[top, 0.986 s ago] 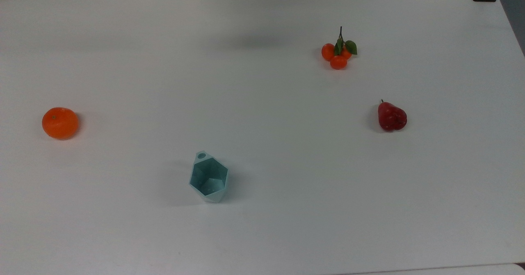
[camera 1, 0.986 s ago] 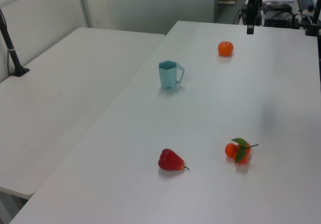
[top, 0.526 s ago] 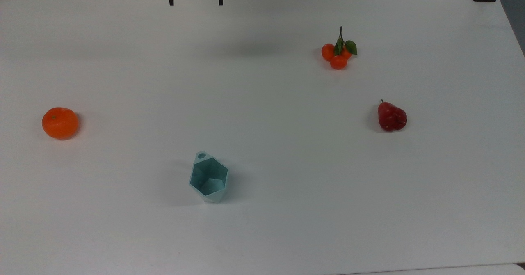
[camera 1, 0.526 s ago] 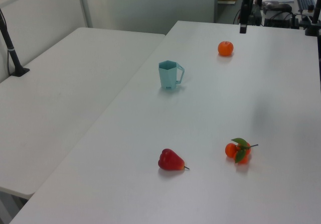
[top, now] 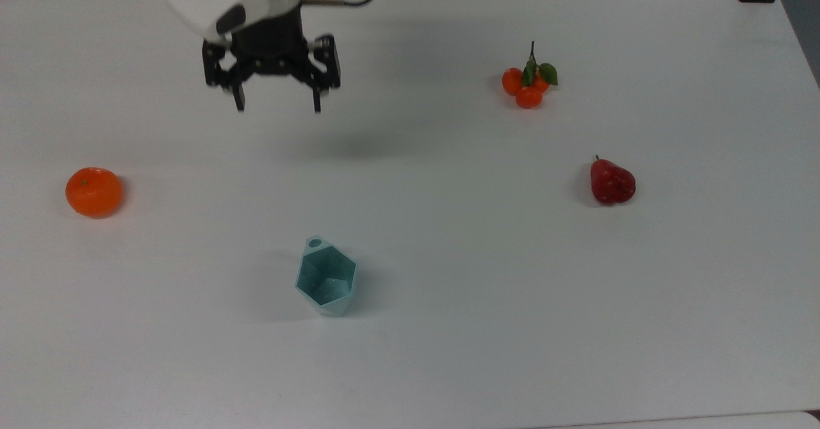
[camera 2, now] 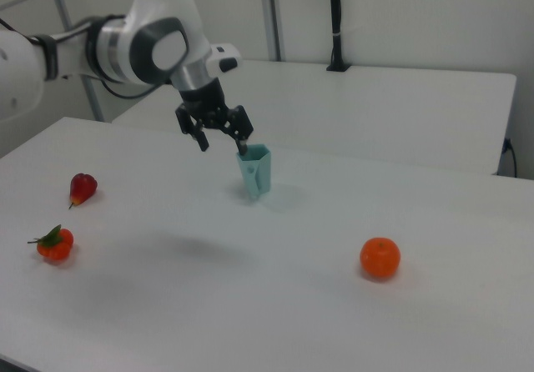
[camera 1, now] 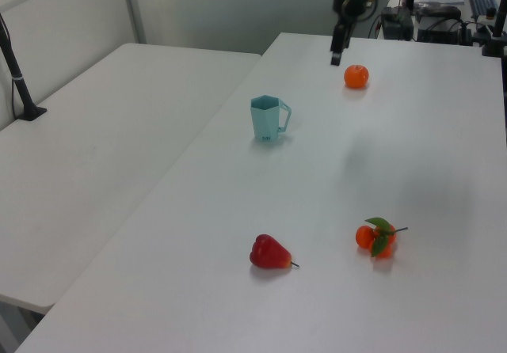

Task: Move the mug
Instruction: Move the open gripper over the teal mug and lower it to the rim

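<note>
Teal, pale and faceted: the mug [top: 325,280] stands upright on the white table [top: 448,275], hexagonal rim up and empty inside, its small pierced tab handle pointing toward the far edge in the top view and toward the left view's right [camera 1: 268,119]. Nothing touches it, and bare tabletop lies all around it. Gripper [top: 277,105]: black, two-fingered, on a white arm, hanging in the air above the table with its fingers spread wide and nothing between them. In the top view it sits well apart from the mug, up the table toward the far edge; in the right view [camera 2: 222,145] it appears just over the mug's rim, an overlap that is judged to be one of line of sight only, since its shadow falls on open table well short of the mug. Other items, all lying separately and well clear of the mug: one orange [top: 93,191] at the top view's left; one cluster of small oranges with green leaves and a stem [top: 529,82] toward the top view's upper right; one red pear-shaped fruit [top: 612,182] at the top view's right. Progress, as judged: the approach is under way and little else. The mug is not yet reached, gripped, lifted or shifted. Remaining: bring the open fingers over the mug, lower them, close on a wall or the rim, carry it and set it down elsewhere.
</note>
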Robot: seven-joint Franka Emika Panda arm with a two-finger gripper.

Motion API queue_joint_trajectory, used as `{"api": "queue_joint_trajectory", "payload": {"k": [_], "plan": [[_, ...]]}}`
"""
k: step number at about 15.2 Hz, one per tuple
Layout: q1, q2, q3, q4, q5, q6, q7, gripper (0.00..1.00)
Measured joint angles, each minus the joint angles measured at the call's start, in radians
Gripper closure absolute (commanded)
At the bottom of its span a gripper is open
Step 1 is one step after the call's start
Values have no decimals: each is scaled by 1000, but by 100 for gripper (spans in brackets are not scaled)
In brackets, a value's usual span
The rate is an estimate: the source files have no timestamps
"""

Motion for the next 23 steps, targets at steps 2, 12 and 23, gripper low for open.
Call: {"api": "queue_joint_trajectory", "payload": {"k": [2,12,23], "plan": [[1,60,0,6,0,91,0,0],[8,263,11,11,-1,427,-1,0],[50,325,13,17,-1,520,0,28]]}}
